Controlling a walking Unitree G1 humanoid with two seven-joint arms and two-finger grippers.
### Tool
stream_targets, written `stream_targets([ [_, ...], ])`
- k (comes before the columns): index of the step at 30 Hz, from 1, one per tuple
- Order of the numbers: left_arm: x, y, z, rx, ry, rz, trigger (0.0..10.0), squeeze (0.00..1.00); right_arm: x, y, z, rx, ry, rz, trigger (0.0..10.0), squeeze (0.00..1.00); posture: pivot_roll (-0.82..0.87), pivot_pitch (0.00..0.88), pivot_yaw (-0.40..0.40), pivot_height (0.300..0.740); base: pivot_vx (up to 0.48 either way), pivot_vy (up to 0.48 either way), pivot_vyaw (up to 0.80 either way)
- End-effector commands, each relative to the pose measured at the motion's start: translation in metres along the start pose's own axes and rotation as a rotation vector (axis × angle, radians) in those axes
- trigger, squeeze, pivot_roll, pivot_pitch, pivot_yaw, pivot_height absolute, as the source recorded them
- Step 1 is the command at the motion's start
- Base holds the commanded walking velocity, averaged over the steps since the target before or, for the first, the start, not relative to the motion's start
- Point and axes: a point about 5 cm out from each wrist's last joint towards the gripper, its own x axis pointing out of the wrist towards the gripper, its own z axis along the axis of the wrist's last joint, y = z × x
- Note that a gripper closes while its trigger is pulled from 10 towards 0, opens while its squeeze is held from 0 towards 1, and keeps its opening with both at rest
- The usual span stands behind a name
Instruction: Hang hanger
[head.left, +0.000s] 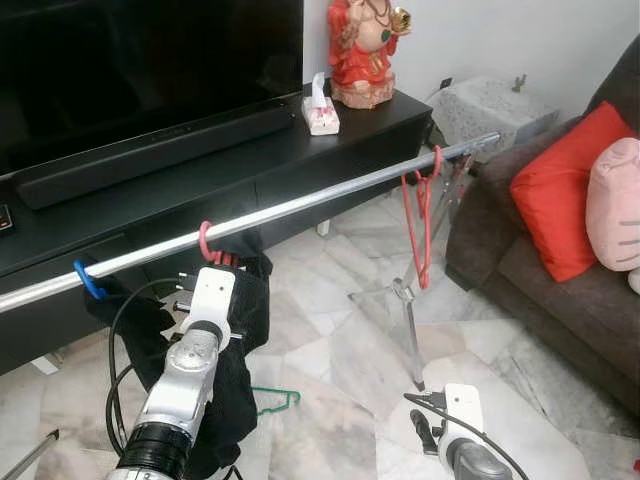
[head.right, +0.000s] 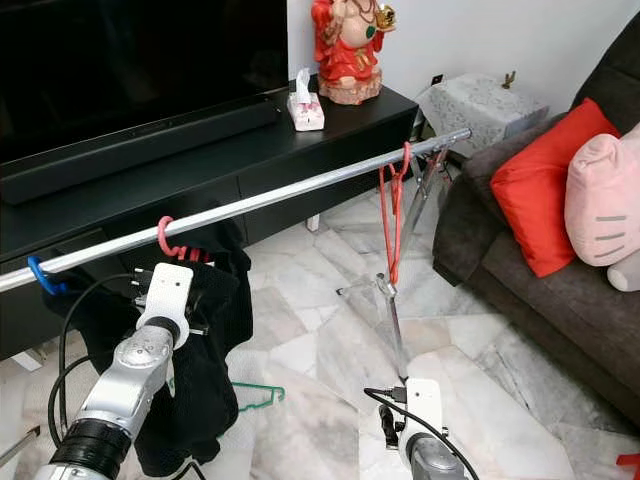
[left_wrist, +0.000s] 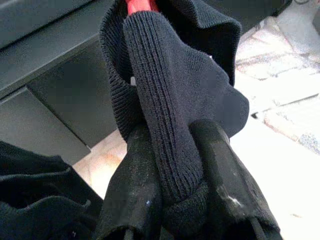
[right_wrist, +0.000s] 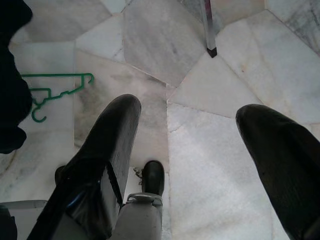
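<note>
A long silver rail (head.left: 300, 205) crosses the room in front of the TV console. A red hanger's hook (head.left: 206, 243) sits over the rail, carrying a black knit garment (head.left: 245, 300). My left gripper (left_wrist: 175, 165) is raised just under that hook, shut on a fold of the black garment. A second red hanger (head.left: 425, 215) hangs empty farther right on the rail. A blue hook (head.left: 87, 280) rests on the rail at the left. My right gripper (right_wrist: 187, 150) hangs low over the marble floor, open and empty.
A green hanger (right_wrist: 55, 90) lies on the floor below the garment. The rail's stand leg (head.left: 410, 330) rises from the floor centre-right. A dark sofa (head.left: 560, 290) with a red cushion (head.left: 555, 190) stands at the right; the black TV console (head.left: 250, 150) is behind the rail.
</note>
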Motion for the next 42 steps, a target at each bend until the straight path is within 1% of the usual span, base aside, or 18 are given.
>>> stream_targets([
  [1,-0.002,-0.002,0.018,-0.012,-0.108,0.000,0.0,0.00,-0.001,-0.003,-0.003,0.002,0.013,-0.010,10.0,0.00,-0.03,0.022,-0.066,0.740,0.000,0.000,0.00],
  [4,-0.003,-0.001,0.021,-0.022,-0.136,0.006,0.0,0.00,-0.001,-0.003,-0.003,0.001,0.013,-0.011,10.0,0.00,-0.03,0.022,-0.066,0.740,0.000,0.000,0.00],
  [6,-0.004,-0.001,0.022,-0.025,-0.152,0.003,4.4,0.00,-0.001,-0.003,-0.003,0.000,0.013,-0.011,10.0,0.00,-0.03,0.026,-0.068,0.740,0.000,0.000,0.00],
  [7,-0.005,-0.001,0.023,-0.022,-0.166,0.000,8.5,0.00,-0.001,-0.003,-0.003,0.000,0.013,-0.011,10.0,0.00,-0.03,0.026,-0.068,0.740,0.000,0.000,0.00],
  [8,-0.005,-0.001,0.023,-0.020,-0.176,-0.002,8.5,0.00,-0.001,-0.003,-0.003,0.000,0.013,-0.011,10.0,0.00,-0.03,0.026,-0.068,0.740,0.000,0.000,0.00],
  [9,-0.007,-0.001,0.023,-0.020,-0.183,-0.005,10.0,0.00,-0.001,-0.003,-0.003,0.000,0.013,-0.011,10.0,0.00,-0.03,0.026,-0.068,0.740,0.000,0.000,0.00],
  [10,-0.008,-0.001,0.023,-0.020,-0.187,-0.007,10.0,0.00,-0.001,-0.003,-0.003,0.000,0.013,-0.011,10.0,0.00,-0.03,0.026,-0.068,0.740,0.000,0.000,0.00],
  [11,-0.012,-0.002,0.022,-0.023,-0.199,-0.019,10.0,0.00,-0.001,-0.003,-0.003,0.001,0.013,-0.011,10.0,0.00,-0.03,0.026,-0.068,0.740,0.000,0.000,0.00],
  [13,-0.013,-0.002,0.021,-0.024,-0.205,-0.022,10.0,0.00,-0.001,-0.003,-0.003,0.001,0.012,-0.011,10.0,0.00,-0.03,0.026,-0.068,0.740,0.000,0.000,0.00],
  [16,-0.025,0.003,0.011,-0.016,-0.204,-0.017,10.0,0.00,-0.001,-0.003,-0.003,0.000,0.013,-0.012,10.0,0.00,-0.03,0.026,-0.068,0.740,0.000,0.000,0.00],
  [19,-0.028,0.005,0.008,-0.011,-0.199,-0.015,10.0,0.00,-0.001,-0.003,-0.003,0.000,0.014,-0.012,10.0,0.00,-0.03,0.039,-0.068,0.740,0.000,0.000,0.00],
  [20,-0.033,0.007,0.001,0.012,-0.182,-0.014,10.0,0.00,-0.001,-0.003,-0.003,-0.001,0.014,-0.011,10.0,0.00,-0.03,0.039,-0.068,0.740,0.000,0.000,0.00],
  [21,-0.037,0.009,-0.002,0.016,-0.175,-0.013,10.0,0.00,-0.001,-0.003,-0.003,-0.001,0.014,-0.011,10.0,0.00,-0.03,0.039,-0.068,0.740,0.000,0.000,0.00],
  [23,-0.044,0.012,-0.008,0.035,-0.170,-0.012,10.0,0.00,-0.001,-0.003,-0.003,-0.002,0.013,-0.010,10.0,0.00,-0.03,0.039,-0.068,0.740,0.000,0.000,0.00],
  [25,-0.048,0.012,-0.010,0.045,-0.170,-0.014,10.0,0.00,-0.001,-0.003,-0.003,-0.002,0.013,-0.010,10.0,0.00,-0.02,0.043,-0.068,0.740,0.000,0.000,0.00],
  [29,-0.053,0.009,-0.010,0.047,-0.183,-0.022,10.0,0.00,-0.001,-0.004,-0.002,-0.004,0.012,-0.012,10.0,0.00,-0.02,0.045,-0.070,0.740,0.000,0.000,0.00],
  [36,-0.054,0.003,-0.008,0.060,-0.192,-0.047,10.0,0.00,0.000,-0.004,-0.002,-0.004,0.012,-0.013,10.0,0.00,-0.02,0.048,-0.067,0.740,0.000,0.000,0.00],
  [42,-0.054,0.003,-0.008,0.061,-0.191,-0.052,10.0,0.00,0.000,-0.004,-0.002,-0.003,0.012,-0.013,10.0,0.00,-0.02,0.048,-0.067,0.740,0.000,0.000,0.00],
])
